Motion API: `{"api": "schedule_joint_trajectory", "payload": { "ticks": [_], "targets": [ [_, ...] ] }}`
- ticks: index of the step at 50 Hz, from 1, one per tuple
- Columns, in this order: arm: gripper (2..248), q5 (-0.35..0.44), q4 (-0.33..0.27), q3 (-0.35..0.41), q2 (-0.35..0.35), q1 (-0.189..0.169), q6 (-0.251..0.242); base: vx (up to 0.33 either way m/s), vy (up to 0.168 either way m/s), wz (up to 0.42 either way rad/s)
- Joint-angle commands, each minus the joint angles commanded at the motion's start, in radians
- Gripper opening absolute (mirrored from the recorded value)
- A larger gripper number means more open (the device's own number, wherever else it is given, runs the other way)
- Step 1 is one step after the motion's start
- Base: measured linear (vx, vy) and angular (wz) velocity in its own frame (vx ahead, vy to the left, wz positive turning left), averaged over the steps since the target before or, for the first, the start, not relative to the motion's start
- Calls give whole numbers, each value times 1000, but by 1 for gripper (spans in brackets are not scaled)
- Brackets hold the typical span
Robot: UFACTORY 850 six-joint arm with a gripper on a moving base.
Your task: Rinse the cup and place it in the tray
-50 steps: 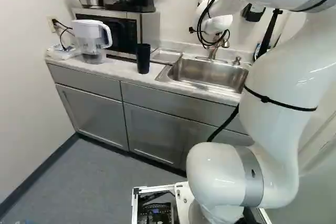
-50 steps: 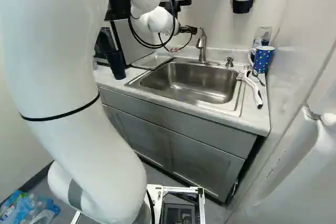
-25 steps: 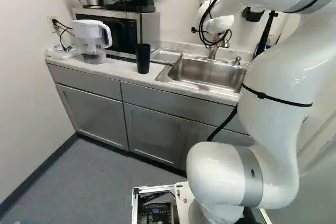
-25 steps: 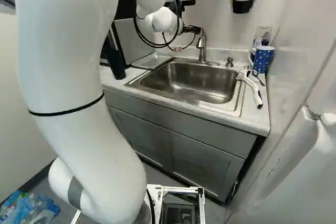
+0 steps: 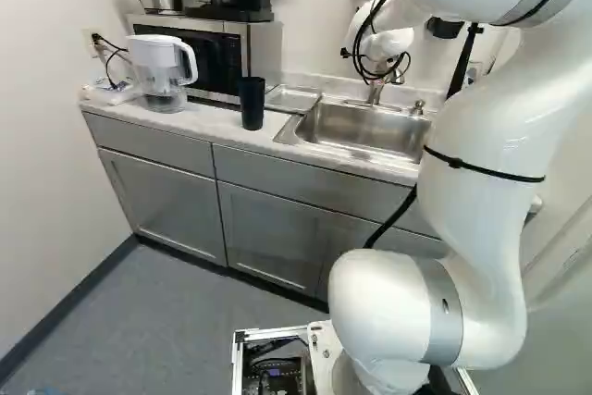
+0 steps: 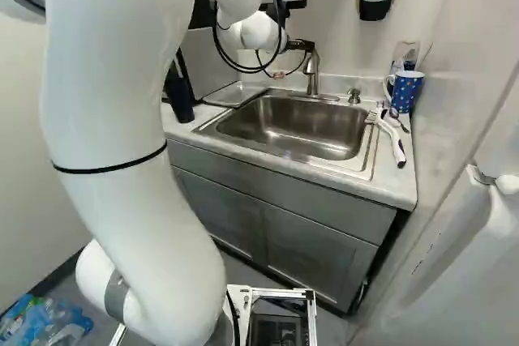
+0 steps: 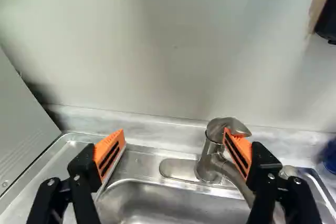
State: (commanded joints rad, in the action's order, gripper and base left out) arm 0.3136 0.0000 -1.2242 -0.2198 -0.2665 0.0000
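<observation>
End effector [image 7: 174,131] wide, nothing held, close to tap handle [image 7: 216,128]. Black cup [image 5: 252,104], likely one I want, stands on worktop [image 5: 209,120] near tray [image 5: 293,98], not in it. I guess water comes first: line up, nudge handle gently, then get cup.

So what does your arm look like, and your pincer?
My arm is smooth and white with fat round parts, grey bands, thin black straps and loopy black cables. My pincer has two black fingers with bright orange pads, and the pads have dark stripes.
</observation>
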Motion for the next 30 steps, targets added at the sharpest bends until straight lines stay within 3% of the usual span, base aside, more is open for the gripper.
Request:
{"api": "schedule_joint_trajectory", "payload": {
  "ticks": [30],
  "targets": [
    [247, 84, 0, -55, -49, -10, 0, 0, 0, 0]
  ]
}}
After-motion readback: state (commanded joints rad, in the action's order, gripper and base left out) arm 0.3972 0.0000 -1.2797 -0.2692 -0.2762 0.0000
